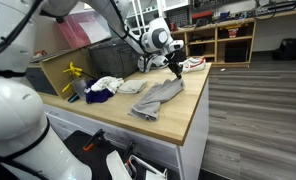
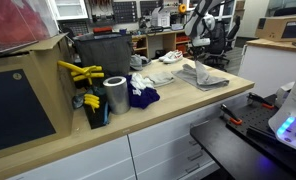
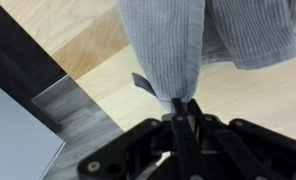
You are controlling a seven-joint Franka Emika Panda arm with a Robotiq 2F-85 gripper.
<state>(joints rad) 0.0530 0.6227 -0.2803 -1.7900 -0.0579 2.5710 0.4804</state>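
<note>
- The hand (image 3: 183, 108) has black, angular fingers pressed together, pinching 1 thin fold of the grey cloth (image 3: 178, 45).
- The grey cloth is soft and finely ribbed. It lies rumpled on the pale, smooth wood-grain bench (image 3: 253, 95), close to its edge.
- Below that edge is a grey plank floor (image 1: 258, 110).
- Further along the bench lie a crumpled white cloth (image 1: 108, 83), a dark purple cloth (image 1: 98, 96) and a shiny metal cylinder (image 2: 115, 95).

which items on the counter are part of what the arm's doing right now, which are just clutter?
In hand:
- gripper, shut on the edge of the grey cloth

Lying about:
- white cloth
- purple cloth
- metal can
- yellow tools
- dark bin
</note>
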